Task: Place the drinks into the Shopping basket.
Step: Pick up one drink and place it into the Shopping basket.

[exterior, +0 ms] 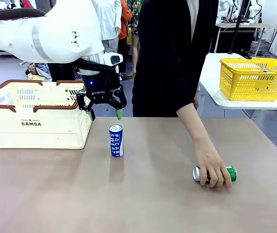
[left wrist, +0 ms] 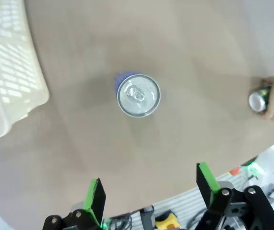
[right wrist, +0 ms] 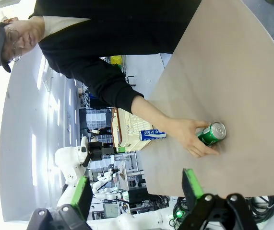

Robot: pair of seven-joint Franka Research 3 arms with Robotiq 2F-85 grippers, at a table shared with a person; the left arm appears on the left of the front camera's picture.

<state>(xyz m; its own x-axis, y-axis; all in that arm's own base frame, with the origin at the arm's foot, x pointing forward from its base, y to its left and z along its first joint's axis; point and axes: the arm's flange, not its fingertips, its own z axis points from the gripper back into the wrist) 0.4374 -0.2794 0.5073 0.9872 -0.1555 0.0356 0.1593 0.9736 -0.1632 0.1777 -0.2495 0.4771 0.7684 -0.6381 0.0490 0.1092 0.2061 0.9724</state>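
Shopping basket (exterior: pixel 36 131): sits at left edge of table (exterior: pixel 138 204). Left gripper (exterior: pixel 105 115): hovers, jaws apart, above upright blue-and-white Pocari Sweat can (exterior: pixel 116 140) just beside basket. Right gripper (right wrist: pixel 136 181): jaws apart too; faces green can (exterior: pixel 231 173) lying under person's hand (exterior: pixel 212 165).

"DAMDA" on cream basket (exterior: pixel 56 133); "POCARI SWEAT" on blue can (exterior: pixel 116 141)

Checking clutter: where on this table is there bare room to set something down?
The near strip of the table is bare, as is the stretch between the blue-and-white can and the person's hand on the green can. Crowded: the gap between the Shopping basket and that can, near the open left gripper.
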